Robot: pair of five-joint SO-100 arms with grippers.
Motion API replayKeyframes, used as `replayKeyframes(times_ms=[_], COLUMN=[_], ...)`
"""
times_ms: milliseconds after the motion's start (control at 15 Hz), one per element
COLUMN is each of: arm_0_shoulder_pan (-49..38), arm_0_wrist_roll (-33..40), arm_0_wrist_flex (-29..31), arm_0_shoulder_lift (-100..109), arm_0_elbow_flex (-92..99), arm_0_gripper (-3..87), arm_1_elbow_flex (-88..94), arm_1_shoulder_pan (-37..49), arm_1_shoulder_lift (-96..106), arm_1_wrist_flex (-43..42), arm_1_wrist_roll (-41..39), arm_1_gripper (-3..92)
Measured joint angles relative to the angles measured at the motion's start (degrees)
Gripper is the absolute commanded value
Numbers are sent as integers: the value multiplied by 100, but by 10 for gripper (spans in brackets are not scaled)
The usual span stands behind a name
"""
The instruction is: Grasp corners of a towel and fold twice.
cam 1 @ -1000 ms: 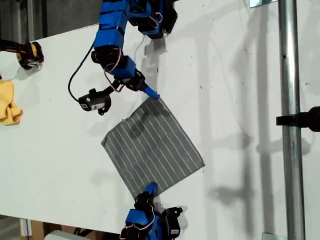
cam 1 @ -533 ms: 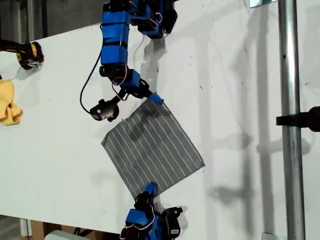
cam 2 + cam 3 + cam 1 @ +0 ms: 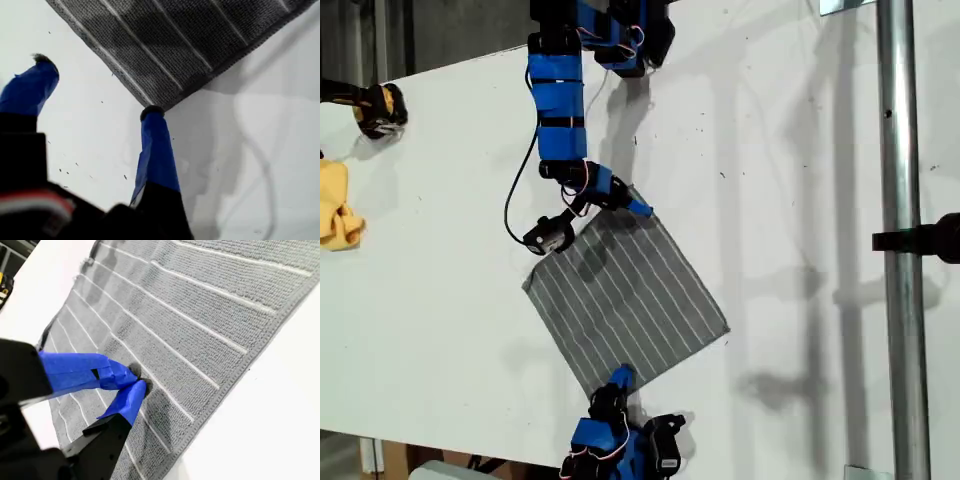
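On the white counter (image 3: pixel 800 180), the towel (image 3: pixel 625 300) lies flat and unfolded, rotated so that it sits as a diamond in the exterior view, with its white stripes running from that view's upper left toward its lower right. One corner points to the top of the exterior view, one to its bottom, one to its left and one to its right. One arm reaches down from the top edge of the exterior view, its blue links nearly in line, with the wrist bent toward the towel's top corner (image 3: pixel 632 203). The first wrist view shows a towel corner below the tip of one finger (image 3: pixel 152 116) of my first end effector (image 3: pixel 95 90); the other finger stands well apart over bare counter, so the jaws are apart and hold nothing. A second arm enters from the bottom edge of the exterior view, close to the bottom corner. The second wrist view shows my second end effector (image 3: pixel 136 379) with both blue fingertips brought together on the towel surface near the hem, with no fabric pinched between them. A yellow cloth (image 3: pixel 338 205) lies at the exterior view's left edge, well apart from the towel.
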Motion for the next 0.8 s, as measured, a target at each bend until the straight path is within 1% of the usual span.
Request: replayKeyframes(times_ms=[467,800], arm_0_shoulder_pan=[0,0], arm_0_wrist_roll=[0,0], arm_0_wrist_flex=[0,0], arm_0_shoulder_lift=[0,0], arm_0_elbow_flex=[0,0], arm_0_gripper=[-15,-17], arm_1_elbow_flex=[281,352], arm_1_shoulder_pan=[290,316], arm_1_shoulder_lift=[-211,-580], arm_1_wrist_flex=[-308,-510], arm_1_wrist_roll=[-255,-308], arm_1_gripper=[335,322])
